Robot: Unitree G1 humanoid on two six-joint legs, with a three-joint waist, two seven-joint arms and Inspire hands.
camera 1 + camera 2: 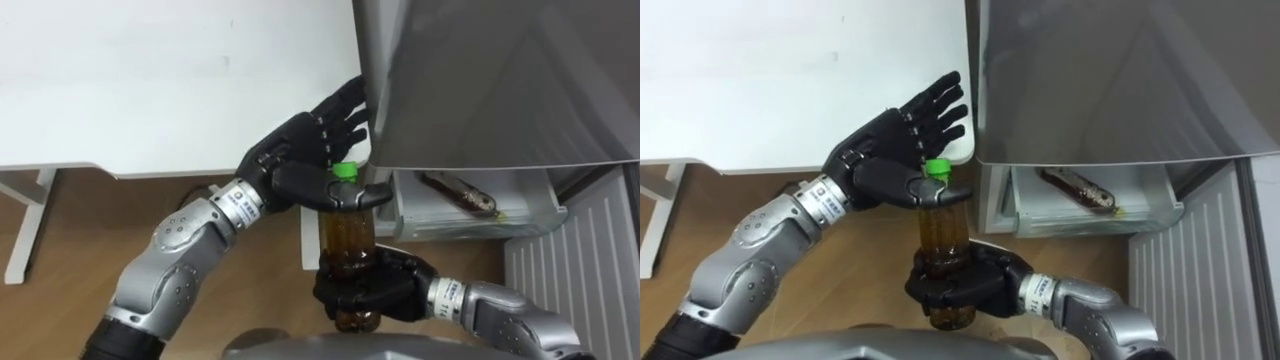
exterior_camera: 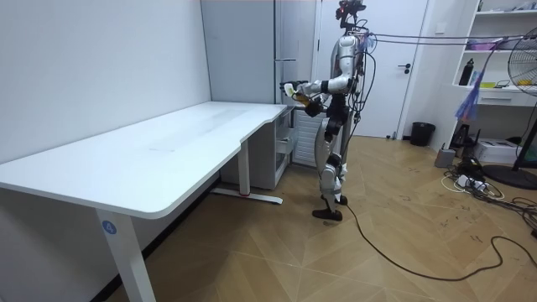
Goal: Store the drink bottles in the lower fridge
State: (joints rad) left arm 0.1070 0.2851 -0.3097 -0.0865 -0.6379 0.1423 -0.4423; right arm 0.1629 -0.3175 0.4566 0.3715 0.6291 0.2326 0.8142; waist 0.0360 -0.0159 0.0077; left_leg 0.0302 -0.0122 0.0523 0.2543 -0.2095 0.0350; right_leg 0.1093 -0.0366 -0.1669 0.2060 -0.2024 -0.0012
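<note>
A brown drink bottle (image 1: pixel 348 232) with a green cap (image 1: pixel 345 171) stands upright in my right hand (image 1: pixel 372 287), which is shut round its lower half in front of my chest. My left hand (image 1: pixel 300 140) is open just above and left of it, fingers straight toward the edge of the grey fridge (image 1: pixel 500 80), thumb lying against the bottle's neck. Below the grey front, the lower fridge drawer (image 1: pixel 530 215) is pulled out, and another brown bottle (image 1: pixel 460 192) lies in it. In the room view I stand upright facing the fridge (image 2: pixel 252 50) with the bottle (image 2: pixel 295 91) held up.
The white desk (image 1: pixel 150 80) runs along my left and ends right beside the fridge, with its leg (image 1: pixel 30 230) on the wooden floor. A white ribbed panel (image 1: pixel 575 270) stands to the right of the drawer. Shelves, a fan and cables lie behind me (image 2: pixel 495 92).
</note>
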